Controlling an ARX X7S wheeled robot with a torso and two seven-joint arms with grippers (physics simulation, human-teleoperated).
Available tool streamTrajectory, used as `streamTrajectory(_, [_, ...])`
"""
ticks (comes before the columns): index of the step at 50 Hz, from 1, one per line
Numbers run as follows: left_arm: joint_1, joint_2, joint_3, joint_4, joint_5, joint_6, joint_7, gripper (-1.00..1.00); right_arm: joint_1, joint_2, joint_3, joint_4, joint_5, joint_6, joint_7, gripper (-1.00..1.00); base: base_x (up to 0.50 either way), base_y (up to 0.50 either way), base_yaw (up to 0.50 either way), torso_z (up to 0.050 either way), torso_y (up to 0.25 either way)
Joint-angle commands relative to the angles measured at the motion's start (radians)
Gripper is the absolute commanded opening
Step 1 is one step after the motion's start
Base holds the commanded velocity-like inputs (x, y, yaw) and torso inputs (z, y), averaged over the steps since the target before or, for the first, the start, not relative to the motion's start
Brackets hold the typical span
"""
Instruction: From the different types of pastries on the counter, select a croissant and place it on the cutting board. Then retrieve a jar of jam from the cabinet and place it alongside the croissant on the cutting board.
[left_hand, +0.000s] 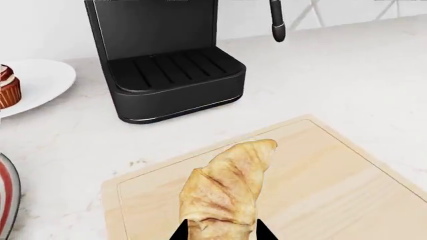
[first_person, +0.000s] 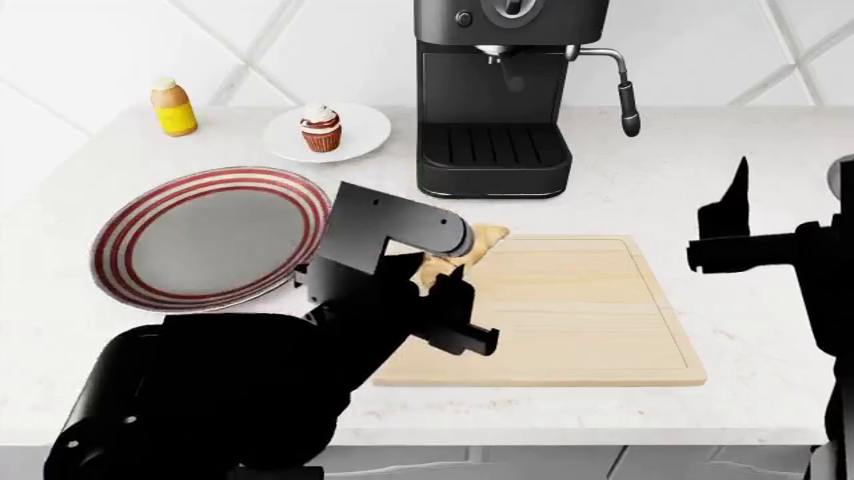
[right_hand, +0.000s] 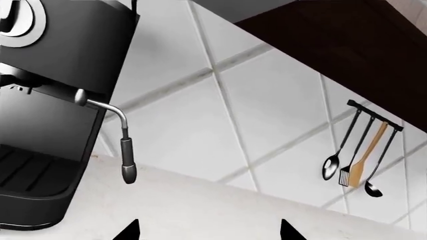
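We see the left end effector (left_hand: 220, 234) closed on the croissant (left_hand: 230, 187), with its two black fingertips pressed on either side of the near end of the pastry. The croissant is over the cutting board (left_hand: 333, 185), close to the board's corner that is near the coffee machine (left_hand: 163, 55); from the wrist view it seems to touch the wood, but we cannot tell this for sure. In the head view the left arm hides most of the croissant (first_person: 483, 240), and only its golden tip shows at the far left edge of the cutting board (first_person: 587, 310).

The cupcake (first_person: 320, 128) stands on a small white plate (first_person: 367, 135) at the back of the surface (first_person: 747, 170), beside the yellow bottle (first_person: 171, 107). The round red-striped plate (first_person: 207, 240) lies left of the board.

The right end effector (right_hand: 208, 231) is raised at the right side, well apart from the board, and its fingertips stand wide apart with nothing between them. Its camera looks at the tiled wall, where some utensils (right_hand: 357, 157) hang.
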Motion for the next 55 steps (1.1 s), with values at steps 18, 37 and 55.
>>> streamTrajectory(18, [0.025, -0.07, 0.172, -0.106, 0.14, 0.127, 0.104, -1.0, -0.053, -0.015, 0.027, 0.034, 0.006, -0.062, 0.008, 1.0, 0.0, 0.0, 0.0, 0.0, 0.0])
streamTrajectory(37, [-0.015, -0.087, 0.101, -0.098, 0.054, 0.129, 0.068, 1.0, -0.058, -0.016, 0.019, 0.049, 0.004, -0.07, 0.013, 1.0, 0.0, 0.0, 0.0, 0.0, 0.0])
streamTrajectory(55, [-0.193, -0.226, -0.315, 0.004, -0.173, 0.257, 0.037, 1.0, 0.02, -0.019, -0.071, 0.031, -0.029, -0.004, 0.043, 1.0, 0.0, 0.0, 0.0, 0.0, 0.0])
